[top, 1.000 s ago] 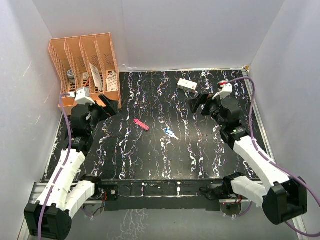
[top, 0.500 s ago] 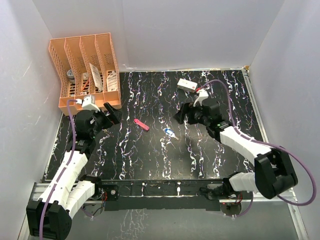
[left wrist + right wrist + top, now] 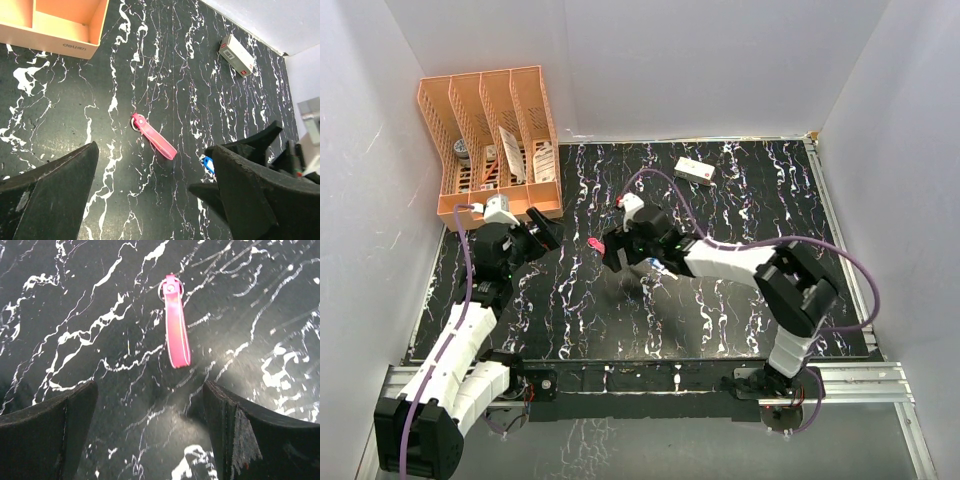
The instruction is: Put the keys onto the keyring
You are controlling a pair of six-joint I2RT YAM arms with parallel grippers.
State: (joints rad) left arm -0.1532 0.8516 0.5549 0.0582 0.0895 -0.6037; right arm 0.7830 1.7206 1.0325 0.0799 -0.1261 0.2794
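Now right hand (image 3: 150,427) stands wide, empty, near pink key (image 3: 176,330); left hand (image 3: 152,197) likewise.

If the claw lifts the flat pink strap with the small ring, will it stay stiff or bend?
The flat pink strap looks thin and lies flush on the black marbled table, so it probably droops when held by one end. Its glossy face may slip. Small and thin, it is likely light.

left arm (image 3: 450,345) / right arm (image 3: 725,262): white shells, black joints | cables (image 3: 750,241): purple | pincer fingers (image 3: 45,435): black wedges
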